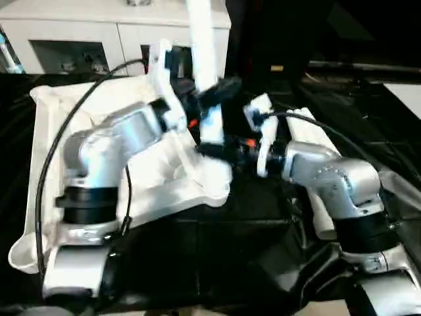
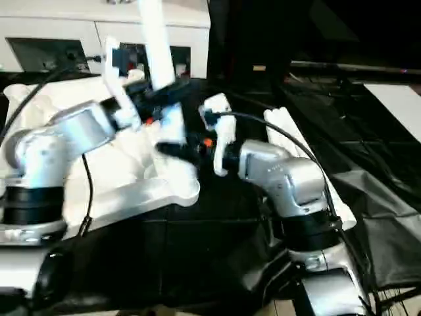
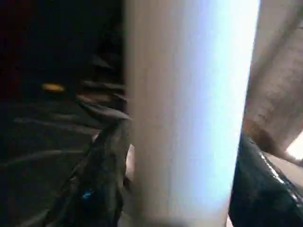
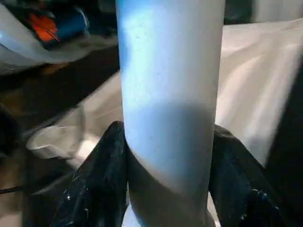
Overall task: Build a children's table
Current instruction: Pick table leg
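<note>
Both grippers' jaws clasp one smooth white cylindrical tube leg (image 1: 202, 52) upright.

A dark, glossy desk (image 1: 217, 263) covered in black sheeting spreads across the foreground, catching dull reflections. Behind it stands a white cabinet (image 1: 85, 33) with glass doors (small items sit blurred behind the panes). The room to the right falls into deep shadow, where a pale flat panel (image 2: 401, 105) lies at the edge.
</note>
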{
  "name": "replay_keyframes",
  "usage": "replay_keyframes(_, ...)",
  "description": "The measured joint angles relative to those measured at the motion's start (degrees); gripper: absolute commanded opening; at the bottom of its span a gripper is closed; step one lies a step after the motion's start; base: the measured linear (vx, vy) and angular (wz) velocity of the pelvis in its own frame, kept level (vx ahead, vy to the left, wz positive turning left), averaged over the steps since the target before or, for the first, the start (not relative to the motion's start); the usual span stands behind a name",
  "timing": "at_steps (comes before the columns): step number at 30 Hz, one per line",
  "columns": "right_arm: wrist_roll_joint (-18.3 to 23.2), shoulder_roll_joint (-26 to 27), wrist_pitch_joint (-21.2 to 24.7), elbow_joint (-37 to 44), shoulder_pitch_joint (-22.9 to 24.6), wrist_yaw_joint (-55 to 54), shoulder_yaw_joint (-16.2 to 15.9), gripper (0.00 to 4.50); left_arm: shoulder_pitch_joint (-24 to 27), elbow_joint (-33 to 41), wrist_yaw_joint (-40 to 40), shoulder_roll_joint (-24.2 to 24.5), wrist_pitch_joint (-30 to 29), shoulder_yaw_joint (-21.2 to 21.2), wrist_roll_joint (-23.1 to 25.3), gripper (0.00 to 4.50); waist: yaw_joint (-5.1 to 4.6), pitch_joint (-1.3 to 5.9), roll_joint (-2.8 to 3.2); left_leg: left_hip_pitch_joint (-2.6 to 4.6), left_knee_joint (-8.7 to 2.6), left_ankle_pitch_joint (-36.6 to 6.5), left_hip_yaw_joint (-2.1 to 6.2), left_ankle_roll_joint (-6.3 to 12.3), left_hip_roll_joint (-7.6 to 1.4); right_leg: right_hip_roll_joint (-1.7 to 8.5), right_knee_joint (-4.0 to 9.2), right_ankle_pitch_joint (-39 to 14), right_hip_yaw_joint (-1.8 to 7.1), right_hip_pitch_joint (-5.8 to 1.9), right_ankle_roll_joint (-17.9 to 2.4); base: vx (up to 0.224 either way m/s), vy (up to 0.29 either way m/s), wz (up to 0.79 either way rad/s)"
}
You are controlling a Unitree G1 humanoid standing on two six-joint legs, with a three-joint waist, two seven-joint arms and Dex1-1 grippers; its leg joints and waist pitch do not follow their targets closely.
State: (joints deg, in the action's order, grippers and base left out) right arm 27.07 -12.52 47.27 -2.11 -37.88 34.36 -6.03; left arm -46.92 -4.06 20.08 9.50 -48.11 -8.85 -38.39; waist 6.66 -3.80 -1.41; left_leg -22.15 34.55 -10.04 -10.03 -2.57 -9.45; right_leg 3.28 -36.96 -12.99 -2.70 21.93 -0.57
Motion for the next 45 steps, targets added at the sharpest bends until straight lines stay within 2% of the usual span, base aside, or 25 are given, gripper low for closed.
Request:
replay_keyframes(8, -5.26, 3.39, -5.18, -3.75, 0.0, -7.33, -0.27, 1.88, -0.07, 0.5, -7.38, -2.22, 3.1, -0.13, 4.34, 2.82, -0.2, 0.0, 0.0, -0.03, -0.01, 0.0, 0.0, 0.0, 0.0, 0.0, 0.02, 0.0, -0.01, 0.02, 0.0, 0.0, 0.0, 0.0)
replay_keyframes(9, -5.65, 3.37, -5.41, -3.77, 0.0, -7.71, -0.42, 1.88, -0.07, 0.52, -7.27, -2.35, 3.11, -0.16, 4.31, 2.82, -0.19, 0.0, 0.0, -0.03, -0.01, 0.0, 0.0, 0.0, 0.0, 0.0, 0.02, 0.0, -0.01, 0.02, 0.0, 0.0, 0.0, 0.0)
replay_keyframes(10, -5.73, 3.37, -5.49, -3.77, 0.0, -7.76, -0.49, 1.88, -0.07, 0.52, -7.24, -2.4, 3.11, -0.17, 4.31, 2.53, -0.17, 0.0, 0.0, -0.03, -0.01, 0.0, 0.0, 0.0, 0.0, 0.0, 0.02, 0.0, -0.01, 0.02, 0.0, 0.0, 0.0, 0.0)
replay_keyframes(14, -7.15, 3.42, -6.99, -4.02, 0.0, -7.75, -1.31, 1.88, -0.03, 0.59, -7.16, -2.99, 2.89, -0.21, 3.76, 2.43, -0.01, 0.0, 0.0, -0.03, 0.0, 0.0, 0.0, 0.01, 0.0, 0.0, 0.01, 0.0, -0.01, 0.02, 0.0, 0.0, 0.0, 0.0)
replay_keyframes(16, -7.6, 3.46, -7.67, -4.42, 0.0, -7.75, -1.36, 1.88, 0.12, 0.61, -7.16, -3.38, 2.52, -0.26, 3.15, 2.1, -0.06, 0.0, 0.0, -0.03, 0.0, 0.0, 0.0, 0.0, 0.0, 0.0, 0.0, 0.0, 0.0, 0.02, 0.01, 0.0, 0.0, 0.0)
replay_keyframes(18, -7.81, 3.48, -7.98, -4.73, 0.0, -7.59, -1.54, 1.88, 0.35, 0.62, -7.24, -3.42, 2.14, -0.32, 3.29, 2.07, -0.14, -0.01, 0.02, -0.02, -0.01, 0.0, 0.0, 0.0, 0.0, 0.0, 0.0, 0.0, -0.01, 0.02, 0.01, 0.0, 0.0, 0.0)
replay_keyframes(19, -8.12, 3.47, -8.18, -4.74, 0.01, -7.62, -1.87, 1.88, 0.44, 0.62, -7.02, -3.44, 1.8, -0.45, 3.12, 1.9, -0.2, -0.01, 0.02, -0.02, -0.01, 0.0, 0.0, 0.0, 0.0, 0.0, -0.01, 0.0, -0.01, 0.02, 0.01, 0.0, 0.0, 0.0)
replay_keyframes(30, -9.54, 3.49, -10.02, -4.98, 0.09, -6.87, -2.46, 1.88, 0.9, 1.15, -6.5, -3.4, 1.23, -1.54, 2.32, 1.81, -0.16, -0.03, 0.04, -0.03, 0.0, 0.0, 0.01, 0.01, 0.0, 0.0, 0.01, 0.0, -0.01, 0.02, 0.01, 0.0, 0.0, 0.0)
replay_keyframes(31, -9.43, 3.66, -10.29, -5.03, 0.09, -6.46, -2.27, 2.23, 0.9, 1.45, -6.31, -3.16, 1.12, -1.55, 2.21, 1.81, -0.17, -0.03, 0.04, -0.03, -0.01, 0.0, 0.01, 0.01, 0.0, 0.0, 0.0, 0.0, -0.01, 0.02, 0.01, 0.0, 0.0, 0.0)
replay_keyframes(33, -8.53, 4.12, -10.3, -5.09, 0.09, -5.8, -1.1, 2.58, 0.9, 2.03, -5.26, -2.55, 0.95, -1.55, 2.0, 1.81, -0.17, -0.03, 0.04, -0.03, -0.01, -0.01, 0.01, 0.01, 0.0, 0.0, 0.01, 0.0, -0.01, 0.02, 0.01, 0.0, 0.0, 0.0)
replay_keyframes(36, -4.99, 4.4, -9.47, -5.09, -0.41, -4.2, 1.14, 2.79, 1.19, 2.07, -1.57, -1.35, -0.81, -0.31, 0.29, 1.81, 0.0, -0.03, 0.03, -0.04, 0.0, -0.01, 0.0, 0.03, 0.01, 0.0, 0.02, 0.0, 0.0, 0.02, 0.0, 0.0, 0.0, 0.0)
replay_keyframes(39, -2.34, 1.52, -7.07, -4.77, -1.06, 0.12, 1.94, 3.05, 1.23, 2.36, 2.54, 1.03, -2.35, 1.47, -0.39, 1.8, -0.06, -0.03, 0.03, -0.04, 0.0, -0.01, 0.0, 0.03, 0.01, 0.0, 0.01, 0.0, 0.0, 0.02, 0.01, 0.0, 0.0, 0.0)
replay_keyframes(45, 0.64, -5.05, -2.29, -2.13, -1.06, 9.79, 1.21, 3.2, 1.1, 3.13, 8.43, 4.37, -3.3, 1.94, -2.07, 1.8, -0.07, -0.03, 0.03, -0.03, -0.01, -0.01, 0.0, 0.03, 0.0, 0.0, 0.02, 0.0, -0.01, 0.02, 0.0, 0.0, 0.0, 0.0)
